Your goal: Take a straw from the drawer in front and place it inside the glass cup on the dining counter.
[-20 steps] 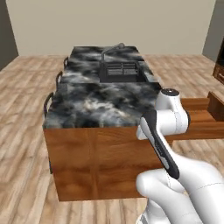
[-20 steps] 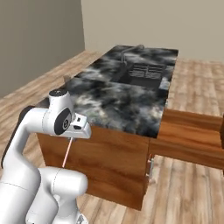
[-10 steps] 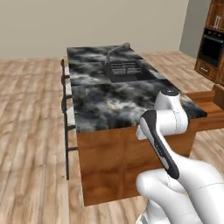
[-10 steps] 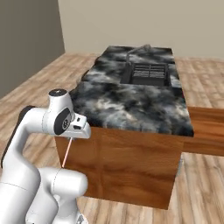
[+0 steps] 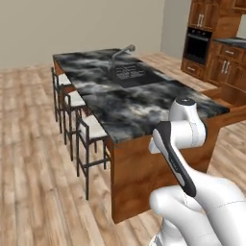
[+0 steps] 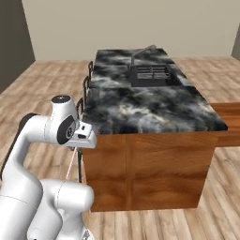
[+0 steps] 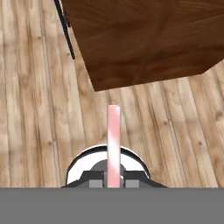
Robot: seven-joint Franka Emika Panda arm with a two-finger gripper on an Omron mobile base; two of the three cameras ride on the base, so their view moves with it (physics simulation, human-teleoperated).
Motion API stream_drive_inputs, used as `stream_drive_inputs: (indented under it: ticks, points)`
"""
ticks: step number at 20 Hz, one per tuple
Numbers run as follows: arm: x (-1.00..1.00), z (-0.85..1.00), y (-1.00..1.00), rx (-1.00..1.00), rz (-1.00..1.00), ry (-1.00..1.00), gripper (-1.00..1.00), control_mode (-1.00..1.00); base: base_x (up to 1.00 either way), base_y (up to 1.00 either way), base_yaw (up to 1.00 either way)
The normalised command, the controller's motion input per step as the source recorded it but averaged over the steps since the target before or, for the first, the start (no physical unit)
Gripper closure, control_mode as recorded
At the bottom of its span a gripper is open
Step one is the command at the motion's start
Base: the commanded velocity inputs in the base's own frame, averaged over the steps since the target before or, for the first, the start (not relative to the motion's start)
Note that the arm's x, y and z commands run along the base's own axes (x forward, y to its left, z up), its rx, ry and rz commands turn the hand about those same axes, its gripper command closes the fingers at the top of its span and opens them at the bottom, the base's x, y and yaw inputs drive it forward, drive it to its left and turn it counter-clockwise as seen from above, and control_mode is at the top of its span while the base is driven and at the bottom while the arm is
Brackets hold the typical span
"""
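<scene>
My gripper [image 7: 113, 179] is shut on the straw [image 7: 113, 139], a thin pale pink stick that points down toward the wooden floor. From the right base view the straw [image 6: 71, 165] hangs below the hand [image 6: 80, 138], which is held close to the arm beside the counter's near corner. The dining counter [image 5: 126, 102] is a black-and-grey marble slab on a reddish-brown base [image 6: 154, 168]. At its right end the drawer [image 5: 225, 94] stands pulled out. The glass cup is out of view.
A sink with a faucet [image 5: 126, 71] is set into the slab's far half. Stools [image 5: 72, 103] line the counter's left side. Wooden cabinets and an oven [image 5: 196, 44] stand at the back right. Open wooden floor [image 5: 33, 168] lies to the left.
The whole picture has shifted: the base has driven around the counter's near end, so more of its stool side shows. The arm holds its pose with the straw still gripped.
</scene>
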Motion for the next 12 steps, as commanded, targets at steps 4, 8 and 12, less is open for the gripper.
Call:
stream_drive_inputs:
  ticks: [4, 8, 12]
  points:
    - [0.00, 0.00, 0.00, 0.00, 0.00, 0.00, 1.00, 1.00, 0.00, 1.00, -0.44]
    - [0.00, 0.00, 0.00, 0.00, 0.00, 0.00, 1.00, 1.00, 0.00, 1.00, -0.45]
    - [0.00, 0.00, 0.00, 0.00, 0.00, 0.00, 1.00, 1.00, 0.00, 0.98, -0.46]
